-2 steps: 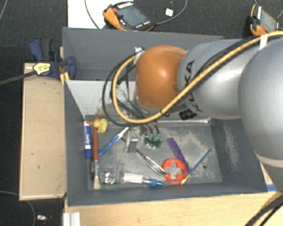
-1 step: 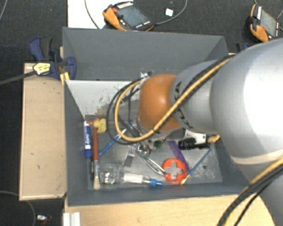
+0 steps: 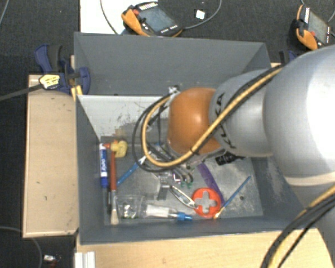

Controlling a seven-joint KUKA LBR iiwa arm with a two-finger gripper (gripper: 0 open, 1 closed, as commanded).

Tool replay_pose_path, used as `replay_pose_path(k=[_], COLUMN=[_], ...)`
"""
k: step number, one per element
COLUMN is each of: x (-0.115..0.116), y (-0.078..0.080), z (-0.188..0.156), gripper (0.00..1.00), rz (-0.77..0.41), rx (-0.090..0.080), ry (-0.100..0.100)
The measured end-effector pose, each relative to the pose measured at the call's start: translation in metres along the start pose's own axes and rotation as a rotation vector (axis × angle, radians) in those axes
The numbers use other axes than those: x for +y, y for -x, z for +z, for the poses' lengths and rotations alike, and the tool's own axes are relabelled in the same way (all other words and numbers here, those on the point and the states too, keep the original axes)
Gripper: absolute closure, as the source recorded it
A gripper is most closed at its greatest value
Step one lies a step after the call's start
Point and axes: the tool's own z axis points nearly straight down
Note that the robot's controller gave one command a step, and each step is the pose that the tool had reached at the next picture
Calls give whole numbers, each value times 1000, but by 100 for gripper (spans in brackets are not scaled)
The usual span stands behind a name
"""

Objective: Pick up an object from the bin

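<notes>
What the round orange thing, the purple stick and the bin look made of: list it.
Round orange thing: probably plastic, glossy, with a grey cross on its face. Purple stick: likely plastic, smooth, even colour. Bin: metal by the look, matt grey paint, scuffed pale on the floor.

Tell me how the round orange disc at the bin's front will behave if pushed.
The orange disc lies flat, so it would probably slide, not roll. It looks like stiff plastic, likely light for its size.

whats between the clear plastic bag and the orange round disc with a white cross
A white tube with a blue cap lies lengthwise between them, in the camera view.
</notes>
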Motion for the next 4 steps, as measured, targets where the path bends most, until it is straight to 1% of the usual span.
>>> replay_pose_path(k=[1, 2, 3, 4], x=[9, 17, 11, 11], y=[-1, 5, 2, 2], z=[-2, 0, -2, -2], gripper=[0, 0, 100, 100], rz=[261, 226, 245, 246], rx=[-5, -4, -4, -4], ry=[3, 2, 2, 2])
